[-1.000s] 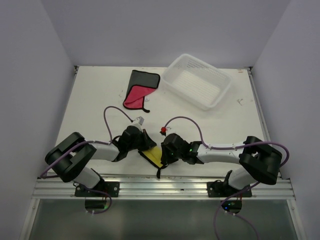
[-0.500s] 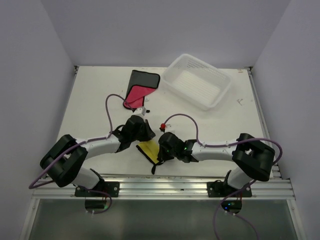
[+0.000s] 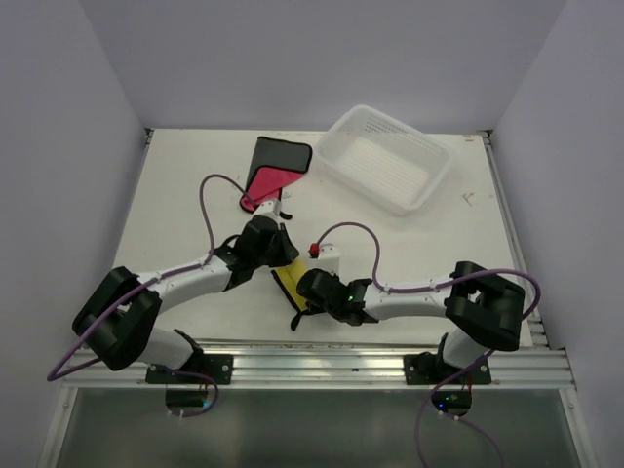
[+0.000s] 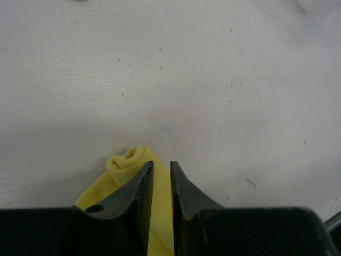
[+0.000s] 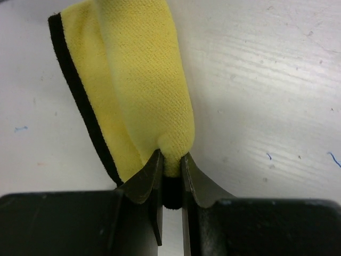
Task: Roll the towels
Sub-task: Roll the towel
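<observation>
A yellow towel (image 3: 287, 281) with a black edge lies near the table's front, between my two grippers. Its far end is curled into a small roll (image 4: 127, 159). My left gripper (image 3: 282, 256) hovers over that end; in the left wrist view its jaws (image 4: 161, 164) stand a narrow gap apart, with yellow cloth showing below them. My right gripper (image 3: 305, 290) is shut on the near fold of the yellow towel (image 5: 144, 80), which bunches between its tips (image 5: 170, 156). A second, red and black towel (image 3: 270, 175) lies folded at the back.
A white perforated basket (image 3: 429, 180) stands at the back right. A loose black strap (image 3: 295, 319) trails from the yellow towel toward the front rail. Purple cables loop above both arms.
My left gripper has moved away from the front edge and its jaws have parted slightly. My right gripper has slid left with the towel's near end, and the towel has shifted with it.
</observation>
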